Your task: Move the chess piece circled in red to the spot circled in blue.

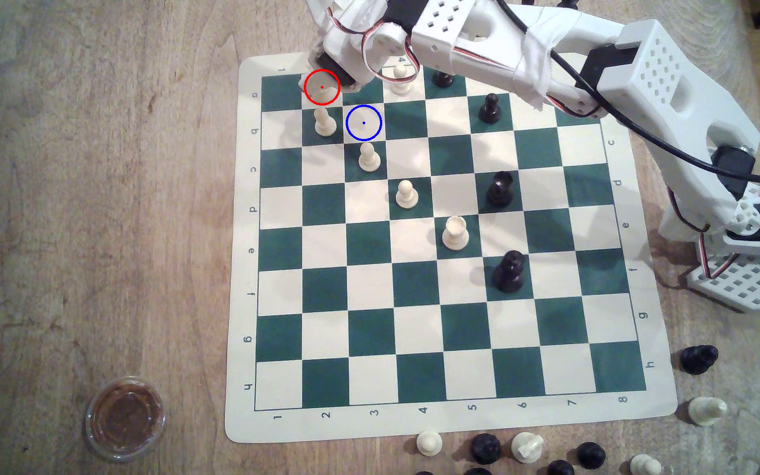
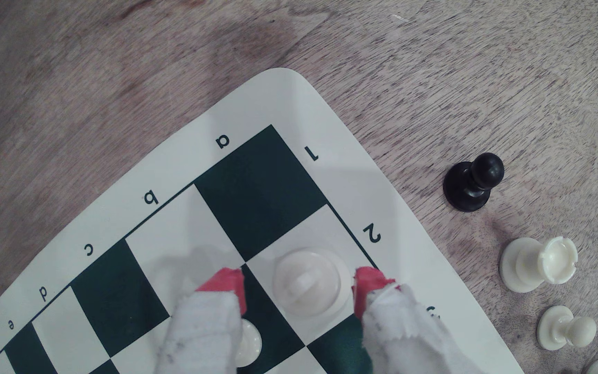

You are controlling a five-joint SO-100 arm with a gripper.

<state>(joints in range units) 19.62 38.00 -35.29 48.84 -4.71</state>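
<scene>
Exterior view, board: a green-and-cream roll-up chess mat (image 1: 414, 420) lies on a wooden table (image 1: 95, 205).
Exterior view, task piece: the tall cream-white chess piece with a wide round base (image 1: 322, 93) sits in the red ring near the mat's 11 o'clock corner, mostly hidden under the arm's head.
Exterior view, target: the cream square ringed in blue (image 1: 364, 122) is bare, diagonally next to the red-ringed square, toward 4 o'clock from it.
Exterior view, neighbours: a short cream pawn (image 1: 324, 122) stands directly at 6 o'clock of the task piece, just beside the blue ring.
Exterior view, arm pose: the white printed arm (image 1: 529, 59) reaches from its base at 3 o'clock across the far edge, wrist pitched down over the piece.
Wrist view, pincer: the cloth-wrapped, red-tipped gripper (image 2: 299, 284) is spread apart, one tip on each side of the piece (image 2: 308, 280), seemingly not touching it.
Wrist view, piece: seen from above, upright on the cream square beside the printed 2.
Step in hand, judged: closing on the piece; the tips should grip the slender body evenly, then lift high enough to avoid the pawn.
</scene>
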